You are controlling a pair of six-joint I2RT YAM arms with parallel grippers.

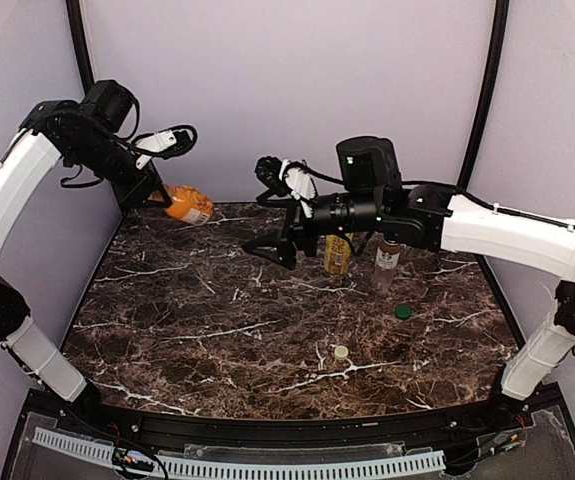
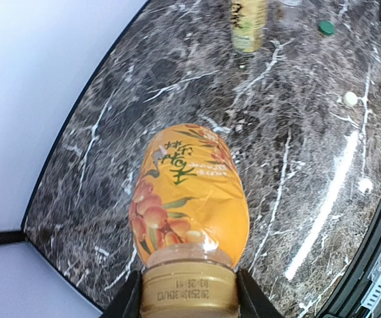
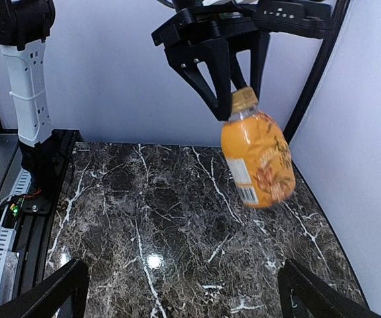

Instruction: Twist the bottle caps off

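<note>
Dark brown white-veined marble-look tabletop has a tall yellow-labelled plastic bottle and a short clear white-labelled bottle standing near the back, with a dark green round cap and a pale cream round cap loose in front.

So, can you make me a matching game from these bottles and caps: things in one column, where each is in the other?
1 orange bottle
2 green cap
3 cream cap
4 yellow-labelled bottle

A standing upright on the table
B lying nearest the front edge
C up in the air, tilted
D lying before the clear bottle

Pairs: 1-C, 2-D, 3-B, 4-A
</note>
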